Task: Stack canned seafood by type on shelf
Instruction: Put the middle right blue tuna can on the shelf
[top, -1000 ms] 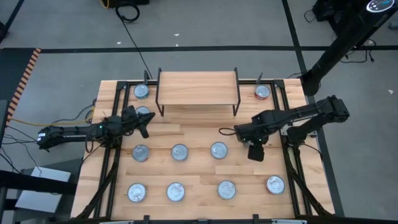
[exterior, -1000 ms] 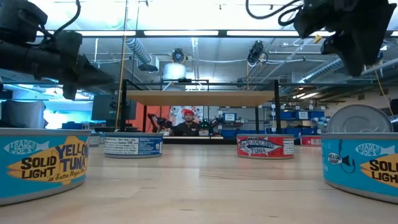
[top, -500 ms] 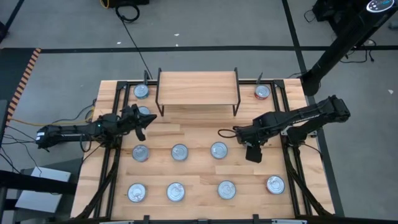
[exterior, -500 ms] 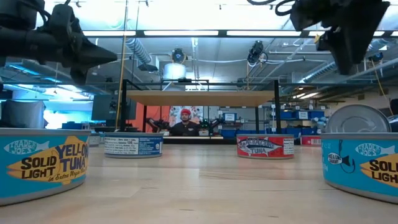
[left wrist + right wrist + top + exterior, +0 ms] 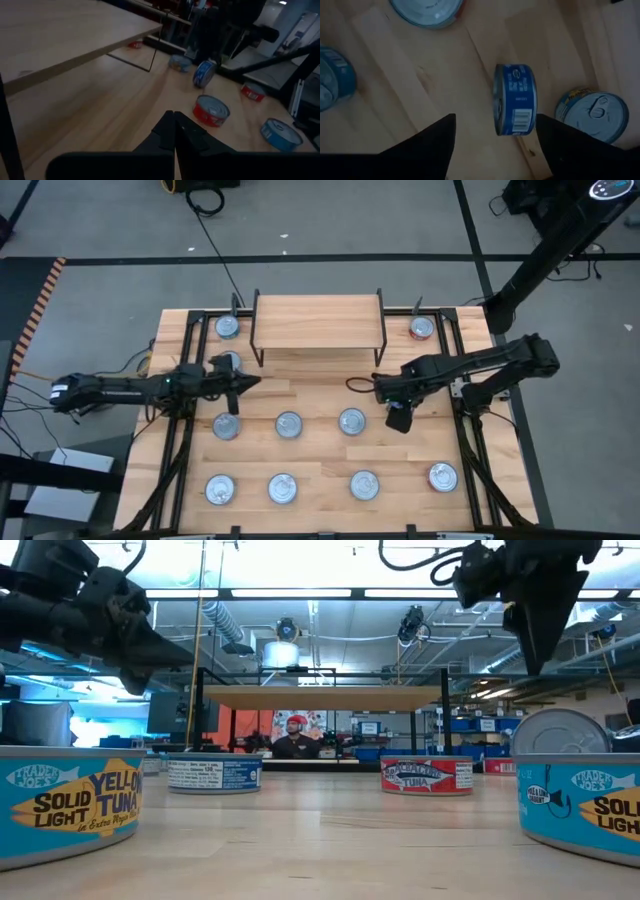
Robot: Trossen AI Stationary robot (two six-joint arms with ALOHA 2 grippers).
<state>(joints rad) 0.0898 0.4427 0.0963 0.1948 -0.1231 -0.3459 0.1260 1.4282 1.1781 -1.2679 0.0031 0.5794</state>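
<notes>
Between the right gripper's point(image 5: 492, 145) spread fingers stands a dark-blue-labelled round tin point(image 5: 515, 99), on edge; left gripper point(image 5: 238, 383) pinched together.

Between the right gripper's point(image 5: 492, 145) two dark, widely parted fingers point(image 5: 427, 145), a short round tin with a dark-blue label point(image 5: 515, 99) stands on its edge on the light wooden tabletop point(image 5: 410, 85) (barcode showing). Three silver-topped tins lie flat around it: one point(image 5: 592, 114) close beside, two point(image 5: 427, 10) point(image 5: 335, 77) farther off.
</notes>
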